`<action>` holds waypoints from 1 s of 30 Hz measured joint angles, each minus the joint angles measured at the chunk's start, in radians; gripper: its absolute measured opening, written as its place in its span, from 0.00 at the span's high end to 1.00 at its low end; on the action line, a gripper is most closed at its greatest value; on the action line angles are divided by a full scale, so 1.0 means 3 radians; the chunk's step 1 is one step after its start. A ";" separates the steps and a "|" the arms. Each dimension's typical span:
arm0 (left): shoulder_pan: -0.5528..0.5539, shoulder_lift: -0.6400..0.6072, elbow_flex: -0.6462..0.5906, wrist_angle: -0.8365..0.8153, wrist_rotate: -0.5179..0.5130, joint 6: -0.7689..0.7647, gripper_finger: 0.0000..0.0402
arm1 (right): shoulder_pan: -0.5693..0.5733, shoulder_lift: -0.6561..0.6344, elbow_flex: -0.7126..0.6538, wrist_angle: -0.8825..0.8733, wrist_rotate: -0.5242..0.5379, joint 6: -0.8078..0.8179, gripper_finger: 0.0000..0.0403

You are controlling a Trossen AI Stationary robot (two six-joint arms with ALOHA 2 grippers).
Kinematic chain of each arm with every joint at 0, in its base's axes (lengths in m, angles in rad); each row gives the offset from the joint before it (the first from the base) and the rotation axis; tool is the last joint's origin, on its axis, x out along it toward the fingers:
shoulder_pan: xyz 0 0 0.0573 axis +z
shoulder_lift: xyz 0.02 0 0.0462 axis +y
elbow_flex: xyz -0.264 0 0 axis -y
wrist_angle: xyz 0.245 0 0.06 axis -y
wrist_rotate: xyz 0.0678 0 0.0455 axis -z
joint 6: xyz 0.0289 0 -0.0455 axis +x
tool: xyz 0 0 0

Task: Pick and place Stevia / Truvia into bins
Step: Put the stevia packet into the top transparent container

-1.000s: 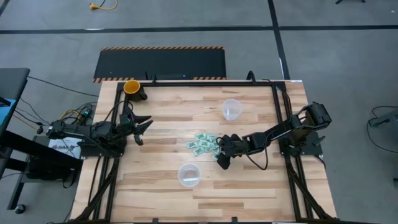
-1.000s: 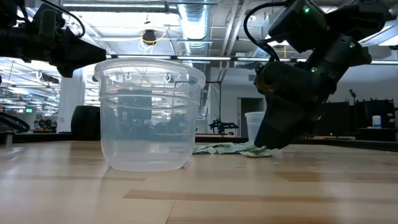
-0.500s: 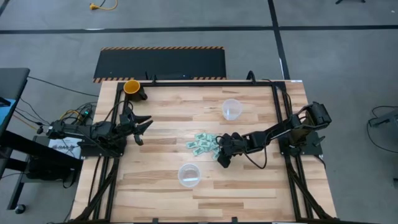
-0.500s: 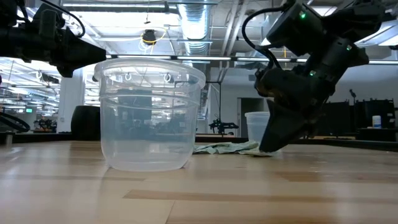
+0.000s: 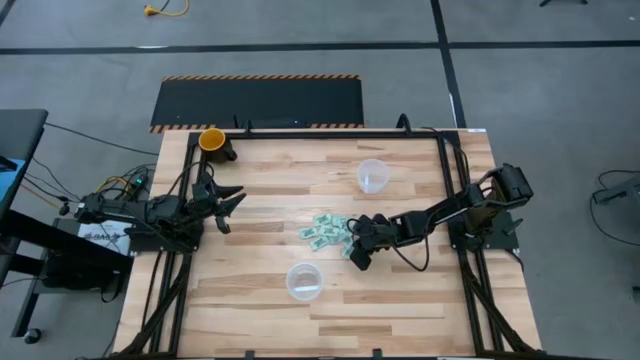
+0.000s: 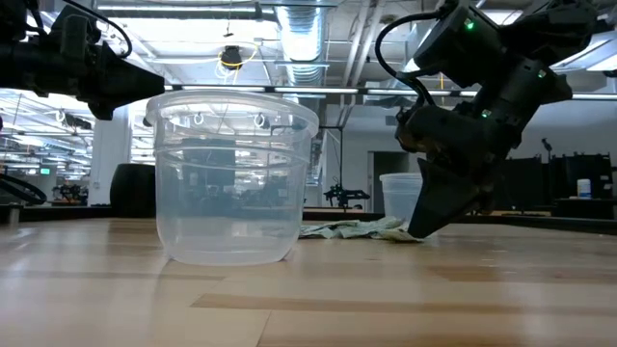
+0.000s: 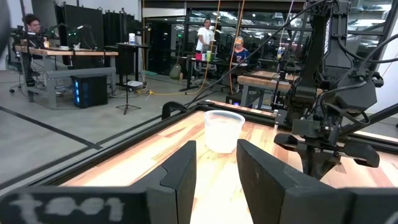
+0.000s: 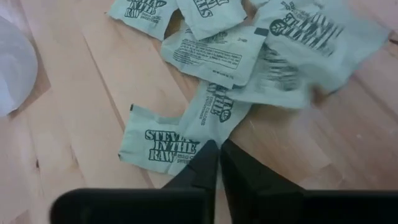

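Several green-and-white Stevia packets [image 5: 326, 232] lie flat in a loose pile mid-table, also seen in the right wrist view [image 8: 214, 53]. My right gripper [image 5: 355, 258] slants down at the pile's near right edge and is shut on one packet [image 8: 219, 112]. One clear bin [image 5: 372, 176] stands on the far side of the pile. The other bin [image 5: 303, 281] stands on the near side. My left gripper [image 5: 228, 205] hovers level at the table's left edge, open with nothing between its fingers [image 7: 180, 177]. My right gripper pinches the near end of one packet [image 8: 214, 138] between its two fingertips [image 8: 202, 163]. The fingers slant down at it from the table's right and near side. The packet still lies flat on the table, partly under its neighbours in the pile.
An orange-yellow cup [image 5: 212, 139] stands at the far left corner. Another packet [image 8: 163, 146] lies just beside the fingertips. Bare wood runs between the pile and each bin. Black rails [image 5: 300, 131] frame the table.
My right gripper has shut its fingers at the near right edge of the pile while staying in place. The packets have kept where they lay.
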 joint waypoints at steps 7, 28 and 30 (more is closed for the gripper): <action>0.0000 0.0000 0.0000 0.0000 0.0000 0.0000 0.74 | 0.0021 -0.0034 0.0004 -0.0072 -0.0020 0.0245 1.00; 0.0000 0.0000 -0.0001 0.0000 0.0000 0.0000 0.74 | 0.0271 -0.0822 -0.0023 -0.0697 0.0339 0.0428 1.00; 0.0001 0.0000 0.0000 0.0000 0.0001 0.0000 0.74 | 0.0294 -0.0881 -0.0022 -0.0677 0.0340 0.0427 1.00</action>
